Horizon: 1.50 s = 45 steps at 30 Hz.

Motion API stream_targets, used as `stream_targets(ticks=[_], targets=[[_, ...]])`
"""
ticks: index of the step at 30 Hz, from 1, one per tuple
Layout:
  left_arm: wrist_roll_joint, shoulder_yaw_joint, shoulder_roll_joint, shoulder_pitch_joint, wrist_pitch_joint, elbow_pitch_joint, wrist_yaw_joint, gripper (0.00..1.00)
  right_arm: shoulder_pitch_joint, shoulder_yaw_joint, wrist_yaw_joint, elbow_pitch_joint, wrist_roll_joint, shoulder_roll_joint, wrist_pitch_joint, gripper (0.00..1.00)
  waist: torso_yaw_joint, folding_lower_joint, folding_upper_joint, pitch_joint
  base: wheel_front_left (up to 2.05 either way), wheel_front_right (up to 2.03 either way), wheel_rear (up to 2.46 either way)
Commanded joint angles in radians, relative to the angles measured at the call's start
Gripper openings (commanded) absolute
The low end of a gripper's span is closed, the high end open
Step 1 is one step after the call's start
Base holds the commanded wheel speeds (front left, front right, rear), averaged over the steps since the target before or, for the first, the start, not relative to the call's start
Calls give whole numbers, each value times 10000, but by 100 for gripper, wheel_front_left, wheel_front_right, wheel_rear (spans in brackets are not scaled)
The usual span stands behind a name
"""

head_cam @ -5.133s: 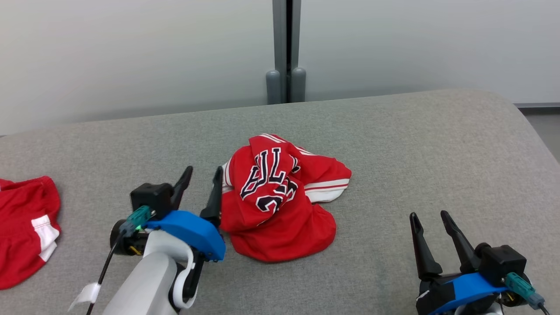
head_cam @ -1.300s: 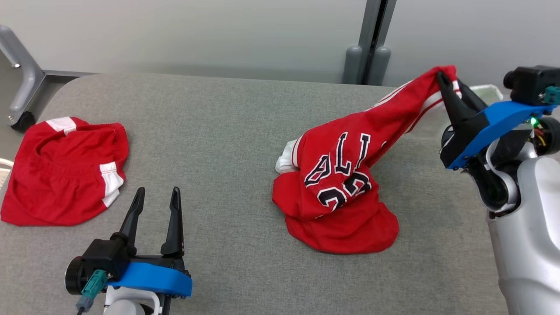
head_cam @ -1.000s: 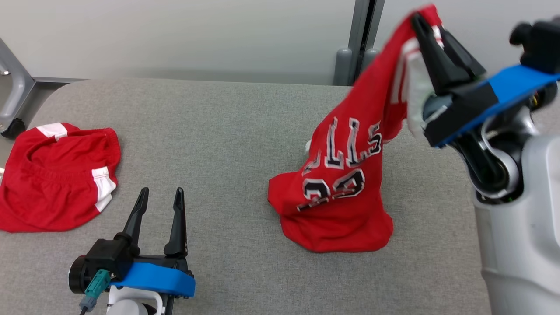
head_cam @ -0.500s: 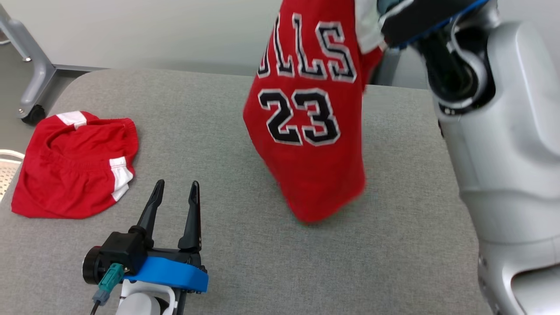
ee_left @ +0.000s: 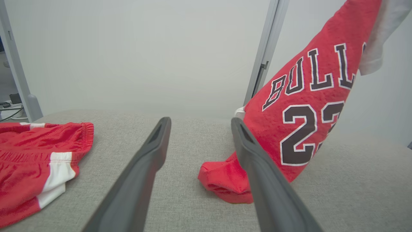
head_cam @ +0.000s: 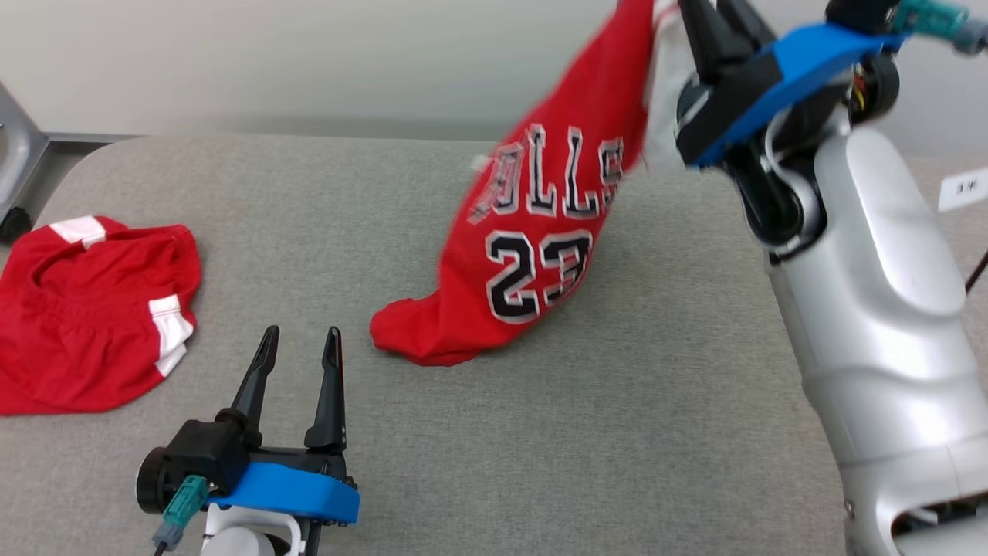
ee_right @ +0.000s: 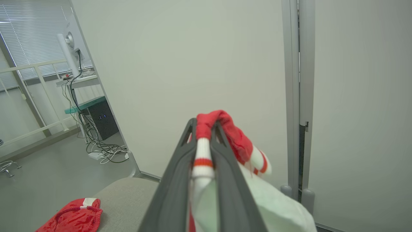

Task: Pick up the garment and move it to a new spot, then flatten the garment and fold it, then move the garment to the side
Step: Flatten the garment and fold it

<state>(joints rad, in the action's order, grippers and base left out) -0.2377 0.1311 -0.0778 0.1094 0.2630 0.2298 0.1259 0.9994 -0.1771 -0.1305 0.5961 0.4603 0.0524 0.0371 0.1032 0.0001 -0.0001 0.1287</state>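
Note:
The garment (head_cam: 525, 255) is a red jersey with "BULLS 23" on it. It hangs slanted from my right gripper (head_cam: 706, 9), which is raised at the top right and shut on its red-and-white trimmed edge (ee_right: 206, 129). The jersey's lower hem (head_cam: 417, 340) rests on the grey table (head_cam: 617, 432), left of the hanging part. My left gripper (head_cam: 301, 336) stands open and empty low at the front left, a short way in front of the hem. In the left wrist view the jersey (ee_left: 305, 106) rises to the right of the left gripper (ee_left: 200, 121).
A pair of red shorts (head_cam: 85, 309) with white side stripes lies at the table's left end, also seen as the shorts (ee_left: 35, 151) in the left wrist view. My right arm's pale forearm (head_cam: 872, 309) stands over the table's right side. A white label (head_cam: 965, 189) sits far right.
The right gripper has lifted the jersey out of its heap and carried it leftward. Half a second ago it hung nearly straight; now it slants, with the hem dragged left onto the table.

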Motion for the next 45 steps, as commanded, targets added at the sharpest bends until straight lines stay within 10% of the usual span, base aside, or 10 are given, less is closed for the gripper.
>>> stream_targets(ticks=[1, 17, 36, 38, 45], targets=[[-50, -35, -4, -29, 26, -38, 60, 100, -451, 129, -5, -370, -295, 122, 310, 0, -140, -1, 1, -71, 0, 0, 0], [-94, -59, -120, -20, 26, -89, 61, 100, -7865, 2304, -3, -8794, 1047, -7, 3891, 0, -634, -1, 1, -24, 0, 0, 0], [-160, 327, -278, 980, 26, -126, 61, 100, -4635, 4211, -5, -567, -1517, -8, 1420, 0, -80, -1, 1, 1287, 0, 0, 0], [-153, 366, -297, 1069, 26, -114, 62, 100, -4178, 4294, -5, 119, -2114, -8, 962, 100, 10, -1, 1, 1360, 0, 0, 0], [-189, 309, -349, 930, 26, -17, 60, 100, -3688, 4011, -3, 727, -4142, 231, -955, 100, 57, -1, 1, 1178, 0, 0, 0]])
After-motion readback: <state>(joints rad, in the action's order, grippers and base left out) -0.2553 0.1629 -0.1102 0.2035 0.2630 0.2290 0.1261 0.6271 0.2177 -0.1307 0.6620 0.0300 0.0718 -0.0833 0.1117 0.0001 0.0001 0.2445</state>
